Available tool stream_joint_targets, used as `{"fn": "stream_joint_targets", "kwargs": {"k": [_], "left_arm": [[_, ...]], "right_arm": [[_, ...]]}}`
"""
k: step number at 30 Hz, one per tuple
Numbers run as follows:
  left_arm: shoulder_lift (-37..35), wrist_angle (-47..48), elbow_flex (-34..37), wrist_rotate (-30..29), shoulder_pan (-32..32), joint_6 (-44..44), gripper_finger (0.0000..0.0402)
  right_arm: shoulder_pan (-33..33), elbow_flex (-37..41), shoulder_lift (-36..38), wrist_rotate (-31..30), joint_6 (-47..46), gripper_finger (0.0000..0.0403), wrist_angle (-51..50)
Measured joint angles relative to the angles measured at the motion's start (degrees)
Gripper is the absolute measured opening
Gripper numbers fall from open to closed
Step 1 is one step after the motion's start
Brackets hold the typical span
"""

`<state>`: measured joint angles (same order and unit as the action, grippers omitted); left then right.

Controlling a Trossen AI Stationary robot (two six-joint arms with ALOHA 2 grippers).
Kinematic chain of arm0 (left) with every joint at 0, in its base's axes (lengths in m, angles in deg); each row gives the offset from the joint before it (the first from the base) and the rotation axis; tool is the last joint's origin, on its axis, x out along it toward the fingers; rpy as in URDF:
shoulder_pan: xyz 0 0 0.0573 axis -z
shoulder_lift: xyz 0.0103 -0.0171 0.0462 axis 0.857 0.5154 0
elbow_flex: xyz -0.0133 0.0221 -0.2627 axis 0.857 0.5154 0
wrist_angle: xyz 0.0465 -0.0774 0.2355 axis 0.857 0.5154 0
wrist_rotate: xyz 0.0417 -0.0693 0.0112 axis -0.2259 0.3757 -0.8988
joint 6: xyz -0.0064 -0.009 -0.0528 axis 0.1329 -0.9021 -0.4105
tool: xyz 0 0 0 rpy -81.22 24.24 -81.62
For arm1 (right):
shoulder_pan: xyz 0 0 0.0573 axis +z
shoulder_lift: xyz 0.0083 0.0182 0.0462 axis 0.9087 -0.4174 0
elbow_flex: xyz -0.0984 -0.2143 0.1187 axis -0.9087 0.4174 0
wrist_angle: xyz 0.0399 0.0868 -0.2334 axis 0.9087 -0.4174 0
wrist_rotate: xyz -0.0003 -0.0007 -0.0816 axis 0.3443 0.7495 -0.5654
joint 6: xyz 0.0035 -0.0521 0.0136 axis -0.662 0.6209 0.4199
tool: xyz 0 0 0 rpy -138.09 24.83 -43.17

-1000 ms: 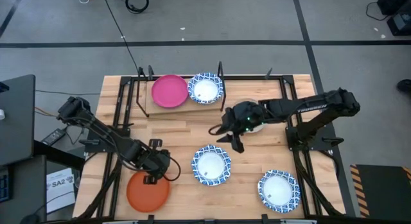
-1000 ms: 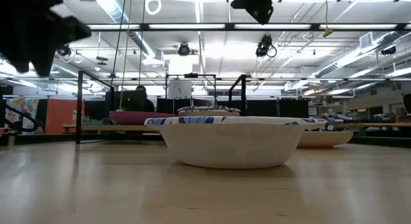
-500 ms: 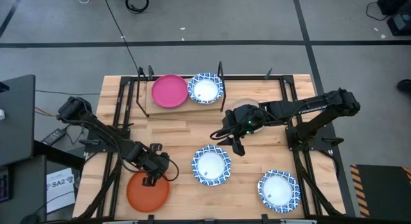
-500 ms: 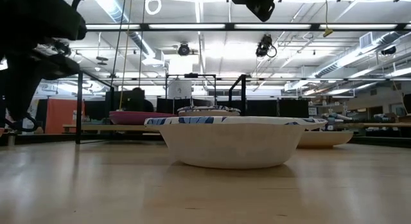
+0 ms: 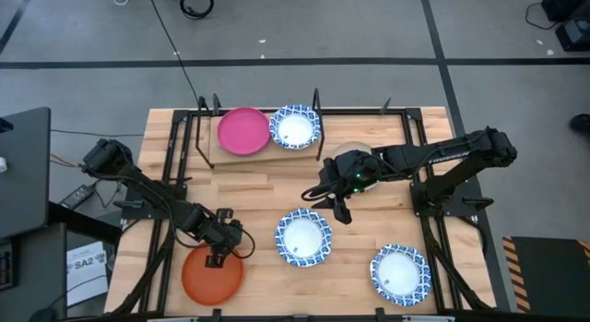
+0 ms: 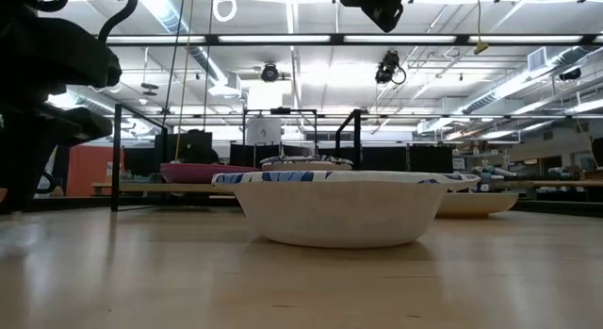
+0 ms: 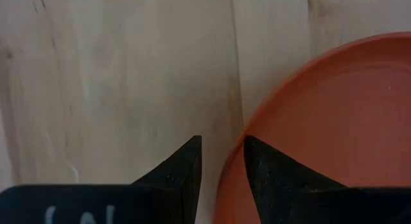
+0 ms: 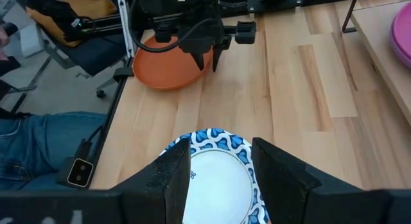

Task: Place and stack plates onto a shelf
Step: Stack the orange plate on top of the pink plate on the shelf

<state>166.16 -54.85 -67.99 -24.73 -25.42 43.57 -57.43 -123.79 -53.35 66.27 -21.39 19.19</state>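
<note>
Jaws of the left gripper [image 7: 219,163] stand narrowly parted with the orange plate's rim between them, one dark finger over bare wood and the other over the orange plate [image 7: 334,128]; in the high view this gripper [image 5: 219,258] sits at the upper edge of the orange plate [image 5: 212,276] in the lower left of the frame. The right gripper [image 8: 218,166] has its fingers partly open and empty above a blue-and-white patterned plate [image 8: 215,179]; from above it [image 5: 329,204] hangs just right of centre, up and to the right of that plate [image 5: 303,237]. Another patterned plate [image 5: 400,274] lies at the lower right. The shelf [image 5: 263,152], in the upper middle of the high view, carries a magenta plate [image 5: 243,131] and, touching it on the right, a third patterned plate [image 5: 295,126]. A beige plate [image 5: 348,155] shows partly under the right arm. The wooden table [image 5: 267,193] bears everything.
</note>
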Motion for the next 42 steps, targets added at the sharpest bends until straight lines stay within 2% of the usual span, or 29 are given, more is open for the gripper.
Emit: {"fn": "stream_joint_targets", "kwargs": {"k": [17, 32, 42], "left_arm": [[0.00, -1.59, 0.74, -0.09, 0.00, -2.57, 0.0120], [-0.01, -2.08, 0.74, -0.05, 0.02, -2.52, 0.0026], [-0.04, -3.25, 0.74, 1.81, -0.02, -2.56, 0.0018]], "right_arm": [[0.00, 0.00, 0.00, 0.00, 0.02, 0.0172, -0.02], [0.00, 0.00, 0.00, 0.02, 0.00, 0.0172, -0.01], [0.00, 0.00, 0.00, 0.02, 0.02, 0.0172, -0.02]]}}
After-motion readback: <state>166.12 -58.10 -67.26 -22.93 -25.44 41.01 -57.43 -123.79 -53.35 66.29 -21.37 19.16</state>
